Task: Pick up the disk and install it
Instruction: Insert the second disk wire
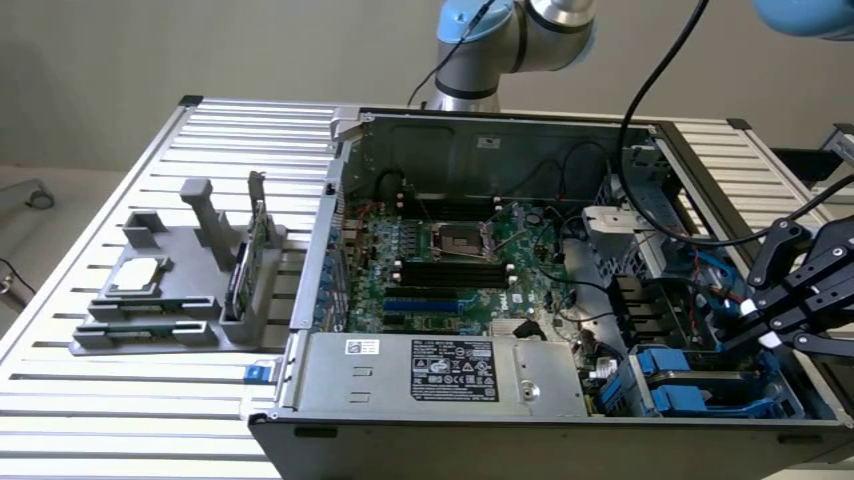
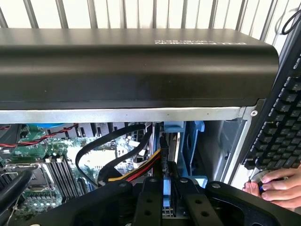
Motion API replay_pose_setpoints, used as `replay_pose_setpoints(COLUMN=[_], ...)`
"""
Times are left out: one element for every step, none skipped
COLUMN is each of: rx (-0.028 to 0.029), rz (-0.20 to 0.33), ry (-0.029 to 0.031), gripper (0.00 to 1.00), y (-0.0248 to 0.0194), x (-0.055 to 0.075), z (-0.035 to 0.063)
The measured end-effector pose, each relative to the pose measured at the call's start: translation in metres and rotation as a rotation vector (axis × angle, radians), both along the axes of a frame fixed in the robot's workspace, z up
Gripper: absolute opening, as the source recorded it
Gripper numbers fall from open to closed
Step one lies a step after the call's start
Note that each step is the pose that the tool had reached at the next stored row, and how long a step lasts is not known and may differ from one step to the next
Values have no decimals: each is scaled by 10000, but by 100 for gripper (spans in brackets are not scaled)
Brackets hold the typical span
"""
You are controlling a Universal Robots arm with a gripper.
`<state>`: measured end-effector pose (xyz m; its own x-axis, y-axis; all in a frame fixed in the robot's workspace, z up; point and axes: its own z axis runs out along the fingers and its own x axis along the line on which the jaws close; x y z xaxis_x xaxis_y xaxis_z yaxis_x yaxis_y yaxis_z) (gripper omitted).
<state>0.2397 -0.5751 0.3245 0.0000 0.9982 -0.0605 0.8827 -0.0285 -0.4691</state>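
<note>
My gripper (image 1: 771, 330) hangs inside the open computer case (image 1: 400, 425), at the drive bays on the exterior view's right. In the wrist view its two black fingers (image 2: 149, 202) are shut on a narrow blue and silver edge, the disk (image 2: 168, 190) in its blue carrier frame. The disk stands on edge and points down into the bay, beside another blue frame (image 2: 189, 143). Most of the disk is hidden by the fingers and the bay.
Blue drive carriers (image 1: 687, 385) sit in the lower bays, with black and coloured cables (image 2: 136, 165) close by. The motherboard (image 1: 454, 270) and power supply (image 1: 441, 370) take up the case's middle. A grey holder (image 1: 160, 320) with a chip (image 1: 140, 275) stands at the left. A hand (image 2: 277, 186) rests by a keyboard (image 2: 282, 127).
</note>
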Motion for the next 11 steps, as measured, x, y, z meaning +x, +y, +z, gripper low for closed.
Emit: replay_pose_setpoints(rx=[-2,-2,-3,-3,-2,-1,-1,-3,-1,-3,-2], rz=[0,0,0,0,0,-1,0,0,0,1,0], ry=[0,0,-1,-1,0,0,0,-1,0,-1,0], gripper=[16,16,16,16,16,16,16,16,16,16,16], y=[0,0,-2,-5,-9,-12,-17,-19,-20,-20,-20], x=[0,0,0,1,2,3,3,3,3,3,3], z=[1,2,2,2,1,1,1,2,1,1,-1])
